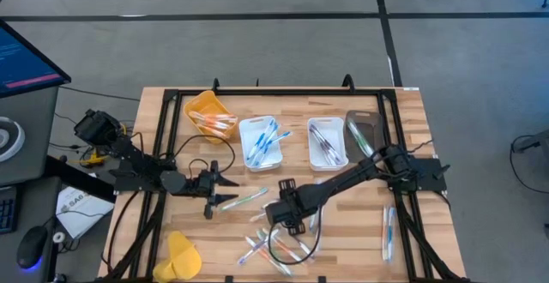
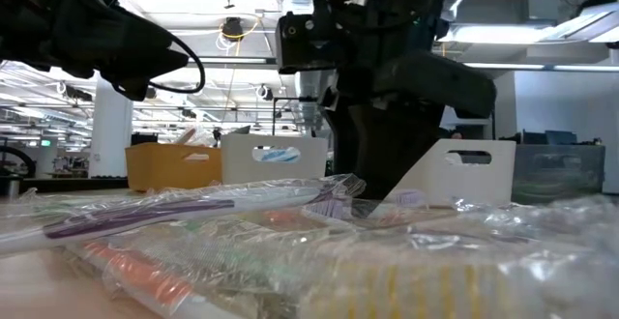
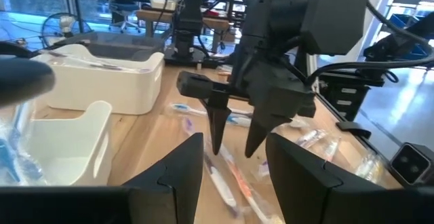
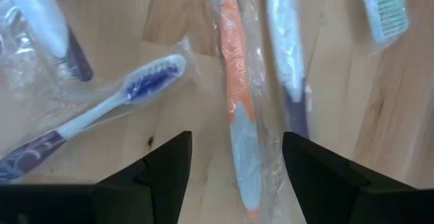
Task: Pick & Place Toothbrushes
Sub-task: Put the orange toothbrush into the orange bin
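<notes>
Wooden table [image 1: 343, 189], orange toothbrush [image 4: 239, 108] lengthwise between right gripper [image 4: 234, 173] part-open empty jaws; left gripper [image 1: 225, 190] jaws part-open, empty.

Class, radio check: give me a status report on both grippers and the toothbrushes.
Right gripper open, poised over orange toothbrush in the loose pile. Left gripper open, empty, waiting beside it. Nothing blocking.

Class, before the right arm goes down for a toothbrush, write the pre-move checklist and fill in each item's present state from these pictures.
1. Right claw open: ok.
2. Right claw empty: ok.
3. Orange toothbrush lined up between its fingers: ok.
4. Target free of neighbours: not ok, another wrapped brush lies right beside it.
5. Left claw clear of the right arm: ok, it hangs apart over the left side of the table.
</notes>
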Controlling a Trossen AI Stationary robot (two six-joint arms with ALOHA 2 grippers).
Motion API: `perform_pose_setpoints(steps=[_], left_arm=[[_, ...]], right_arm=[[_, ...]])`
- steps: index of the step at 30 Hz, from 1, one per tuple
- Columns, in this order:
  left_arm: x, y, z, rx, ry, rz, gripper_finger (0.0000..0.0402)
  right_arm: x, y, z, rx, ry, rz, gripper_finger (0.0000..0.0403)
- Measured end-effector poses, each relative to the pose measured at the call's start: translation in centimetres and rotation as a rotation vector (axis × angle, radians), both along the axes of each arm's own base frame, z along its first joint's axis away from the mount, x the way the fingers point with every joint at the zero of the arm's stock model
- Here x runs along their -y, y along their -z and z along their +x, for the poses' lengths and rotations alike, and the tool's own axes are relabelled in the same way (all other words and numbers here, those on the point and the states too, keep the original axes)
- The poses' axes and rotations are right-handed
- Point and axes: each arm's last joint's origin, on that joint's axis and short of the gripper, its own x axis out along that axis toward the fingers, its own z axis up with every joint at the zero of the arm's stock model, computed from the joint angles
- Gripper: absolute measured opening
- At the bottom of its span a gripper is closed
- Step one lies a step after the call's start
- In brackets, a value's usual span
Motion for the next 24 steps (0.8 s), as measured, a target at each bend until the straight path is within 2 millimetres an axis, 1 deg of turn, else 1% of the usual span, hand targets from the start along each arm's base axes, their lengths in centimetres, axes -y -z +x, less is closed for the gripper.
perform_pose_setpoints(steps=[10, 20, 24], left_arm=[[0.02, 0.00, 0.00, 0.000, 0.006, -0.010, 0.0154], [0.02, 0.06, -0.01, -0.006, 0.007, -0.023, 0.0154], [0.03, 0.08, -0.01, -0.008, 0.008, -0.023, 0.0154]], right_arm=[[-0.43, -0.02, -0.05, 0.009, -0.006, 0.007, 0.0225], [-0.60, -0.12, 0.31, 0.060, 0.087, 0.052, 0.0225], [-0.85, -0.14, 0.27, 0.066, 0.094, 0.059, 0.0225]])
